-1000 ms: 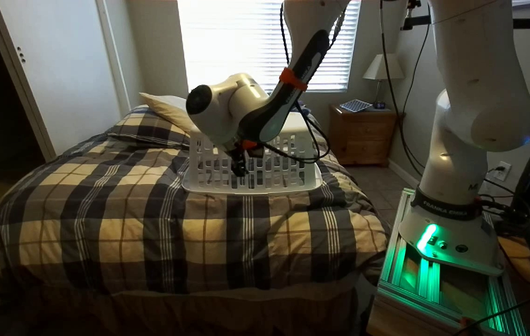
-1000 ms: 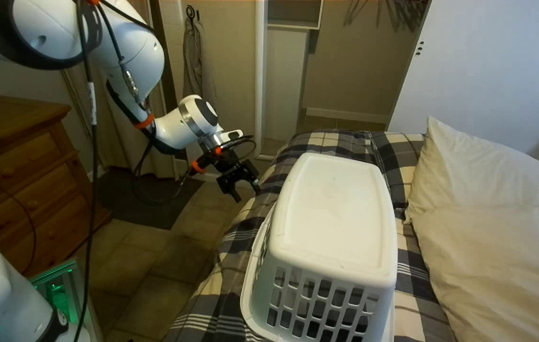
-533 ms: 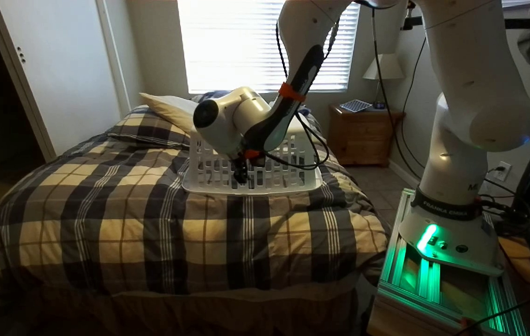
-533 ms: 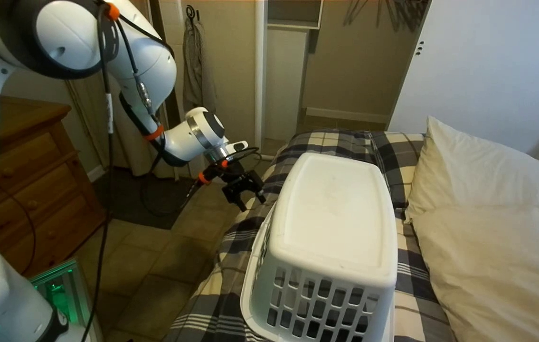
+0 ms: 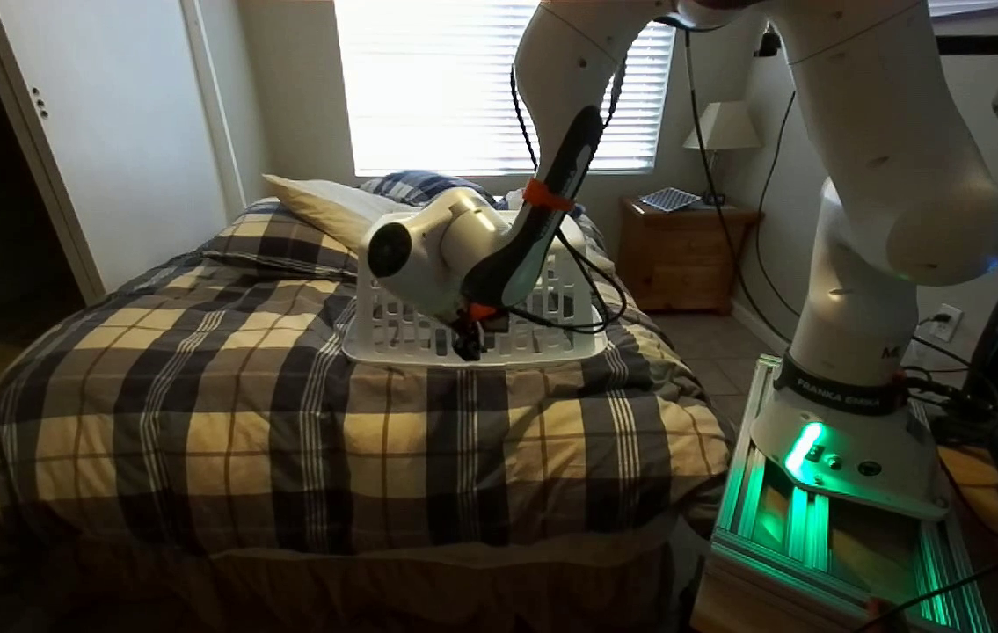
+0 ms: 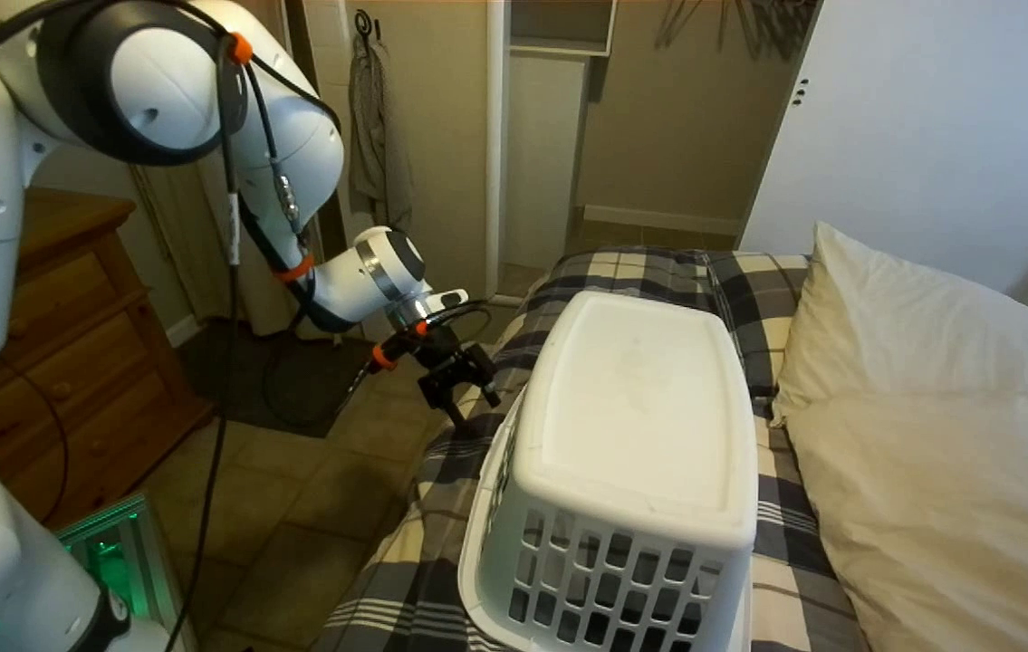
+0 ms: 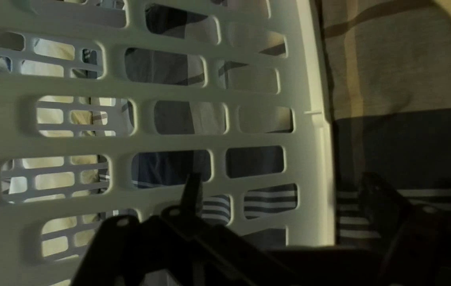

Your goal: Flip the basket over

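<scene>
The flip looks to be at its start: the basket (image 6: 640, 398) sits bottom-up, flat base on top and rim (image 7: 324, 167) down on the plaid bedcover (image 5: 507, 440) beneath it, and I see no side of it raised. The gripper (image 7: 280, 176) is just beside the basket, at the long slotted wall (image 7: 169, 142) facing away from the cream pillow (image 6: 939, 489). Its 2 fingers (image 7: 384, 200) stand wide apart with nothing visibly held; in the wrist view 1 shows in front of the basket's slots and the other beyond its rim, over the bedcover, so the rim runs between them as seen there. Whether either finger touches the basket, or the tip before the slots has entered any of them, I cannot tell. Lining up on the rim therefore seems nearly done, in my judgement, while the turn itself is all ahead: closing on the basket's edge, raising that side, tipping the basket past its balance, setting it down on its base with the mouth upward, and letting go.
</scene>
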Robot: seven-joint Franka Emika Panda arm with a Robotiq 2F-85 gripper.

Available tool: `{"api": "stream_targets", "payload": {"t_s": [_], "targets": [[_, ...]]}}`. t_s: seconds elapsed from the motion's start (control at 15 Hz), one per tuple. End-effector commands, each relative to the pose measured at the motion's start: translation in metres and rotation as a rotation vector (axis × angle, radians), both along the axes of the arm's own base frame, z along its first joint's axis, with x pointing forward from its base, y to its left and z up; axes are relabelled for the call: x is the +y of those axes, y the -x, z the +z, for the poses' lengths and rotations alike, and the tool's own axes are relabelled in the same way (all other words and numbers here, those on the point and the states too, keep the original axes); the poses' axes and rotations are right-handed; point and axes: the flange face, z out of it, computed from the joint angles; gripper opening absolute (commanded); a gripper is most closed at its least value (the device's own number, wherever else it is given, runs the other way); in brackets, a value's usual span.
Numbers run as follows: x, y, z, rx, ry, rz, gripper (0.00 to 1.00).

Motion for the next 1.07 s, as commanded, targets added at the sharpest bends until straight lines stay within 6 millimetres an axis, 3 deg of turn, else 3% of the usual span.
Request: {"api": "stream_targets", "payload": {"t_s": [0.0, 0.33, 0.4, 0.67, 1.0], "targets": [[0.004, 0.009, -0.029, -0.018, 0.041, 0.05, 1.0], [0.0, 0.01, -0.054, -0.114, 0.046, 0.099, 1.0], [-0.012, 0.008, -0.048, -0.13, 0.044, 0.108, 1.0], [-0.028, -0.001, -0.054, -0.15, 0.062, 0.135, 1.0], [-0.033, -0.001, -0.056, -0.131, 0.046, 0.154, 1.0]]}}
